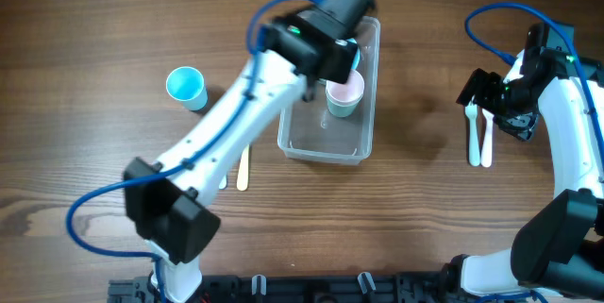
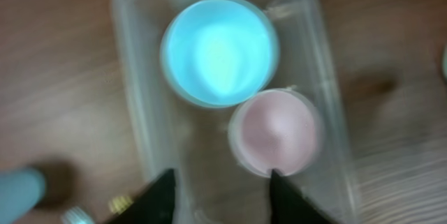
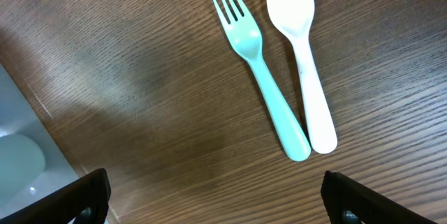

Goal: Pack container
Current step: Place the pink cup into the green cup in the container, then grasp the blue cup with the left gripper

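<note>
The clear plastic container (image 1: 323, 141) stands in the middle of the table. It holds a blue bowl (image 2: 220, 49) and a smaller pink cup (image 2: 276, 130), side by side; the pink cup also shows in the overhead view (image 1: 345, 91). My left gripper (image 2: 220, 199) is open and empty above the container's inside, close to the pink cup; in the overhead view the left gripper (image 1: 330, 58) is mostly hidden under its wrist. My right gripper (image 3: 216, 203) is wide open and empty above bare wood, near a mint fork (image 3: 262, 70) and a white spoon (image 3: 300, 56).
A blue cup (image 1: 185, 86) stands left of the container. A pale yellow fork (image 1: 243, 166) lies by the container's near left corner. The mint fork (image 1: 473, 133) and spoon (image 1: 486, 138) lie at the right, beside the right gripper (image 1: 500, 105). A container corner (image 3: 21, 154) shows in the right wrist view.
</note>
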